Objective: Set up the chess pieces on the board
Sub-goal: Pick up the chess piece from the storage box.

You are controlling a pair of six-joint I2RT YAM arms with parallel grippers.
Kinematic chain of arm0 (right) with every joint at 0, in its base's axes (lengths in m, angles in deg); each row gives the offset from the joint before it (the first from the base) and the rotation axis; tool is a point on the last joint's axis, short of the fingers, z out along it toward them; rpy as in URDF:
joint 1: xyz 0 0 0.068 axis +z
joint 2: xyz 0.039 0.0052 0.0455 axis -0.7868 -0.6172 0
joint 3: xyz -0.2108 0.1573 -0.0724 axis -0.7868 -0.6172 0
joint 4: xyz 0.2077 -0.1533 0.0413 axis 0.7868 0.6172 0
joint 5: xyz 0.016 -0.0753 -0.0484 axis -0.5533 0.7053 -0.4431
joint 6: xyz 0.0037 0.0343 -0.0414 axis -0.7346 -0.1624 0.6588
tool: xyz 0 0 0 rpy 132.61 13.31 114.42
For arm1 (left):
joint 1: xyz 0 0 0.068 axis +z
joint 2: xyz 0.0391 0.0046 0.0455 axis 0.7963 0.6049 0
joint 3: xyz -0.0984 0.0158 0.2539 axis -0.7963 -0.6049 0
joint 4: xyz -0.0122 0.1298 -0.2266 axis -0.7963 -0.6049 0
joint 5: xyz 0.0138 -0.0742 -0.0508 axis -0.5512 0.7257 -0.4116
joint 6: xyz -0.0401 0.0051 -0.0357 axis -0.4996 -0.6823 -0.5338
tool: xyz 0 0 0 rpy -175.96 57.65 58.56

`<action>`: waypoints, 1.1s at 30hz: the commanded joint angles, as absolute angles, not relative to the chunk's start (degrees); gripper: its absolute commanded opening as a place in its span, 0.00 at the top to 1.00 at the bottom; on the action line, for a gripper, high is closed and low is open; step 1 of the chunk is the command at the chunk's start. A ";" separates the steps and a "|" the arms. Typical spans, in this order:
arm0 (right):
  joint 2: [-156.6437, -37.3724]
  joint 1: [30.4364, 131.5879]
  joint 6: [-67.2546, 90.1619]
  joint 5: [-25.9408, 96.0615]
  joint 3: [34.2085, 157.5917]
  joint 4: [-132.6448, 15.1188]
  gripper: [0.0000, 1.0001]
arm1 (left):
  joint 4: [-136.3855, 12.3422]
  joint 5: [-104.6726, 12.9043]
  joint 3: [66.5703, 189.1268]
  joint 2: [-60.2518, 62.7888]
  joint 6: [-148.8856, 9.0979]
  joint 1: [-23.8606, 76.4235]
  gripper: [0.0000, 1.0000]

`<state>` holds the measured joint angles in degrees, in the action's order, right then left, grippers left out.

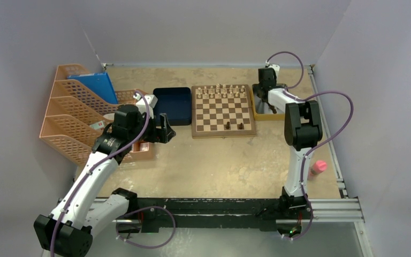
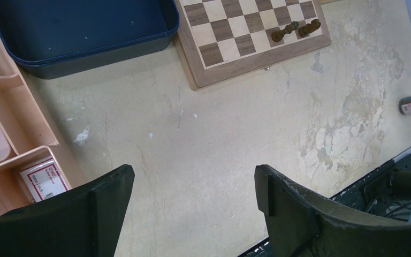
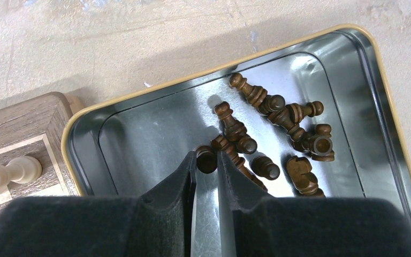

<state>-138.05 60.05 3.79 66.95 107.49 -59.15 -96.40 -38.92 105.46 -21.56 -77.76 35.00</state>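
Left claw point(image 2: 193, 174) agape, right point(image 3: 206, 158) seemingly pinched

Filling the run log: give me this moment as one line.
left gripper: open over table | right gripper: in metal tray, fingertips flanking dark chess piece | board: two dark pieces on it

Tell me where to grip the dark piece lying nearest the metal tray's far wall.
Probably take the piece by its narrow stem, from above, right tool closing across its length. It lies flat at the pile's edge; bare tray beside its head, neighbours crowd its base.
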 commanded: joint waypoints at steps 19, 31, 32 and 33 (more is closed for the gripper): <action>-123.26 60.47 -1.02 61.02 107.91 -52.63 0.85 | -95.13 -39.29 105.82 -23.59 -77.65 34.68 0.17; -114.55 69.72 -5.31 66.24 99.99 -47.52 0.83 | -95.00 -38.86 105.82 -23.42 -77.56 34.69 0.17; -113.74 70.37 -5.76 66.38 98.91 -47.51 0.82 | -95.04 -38.86 105.78 -23.59 -77.56 34.70 0.17; -113.00 70.87 -6.33 66.49 97.91 -47.31 0.82 | -94.90 -38.73 105.78 -23.60 -77.56 34.76 0.17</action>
<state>-117.38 69.03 -2.97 63.52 101.24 -49.10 -96.40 -39.03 105.46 -22.76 -77.76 35.00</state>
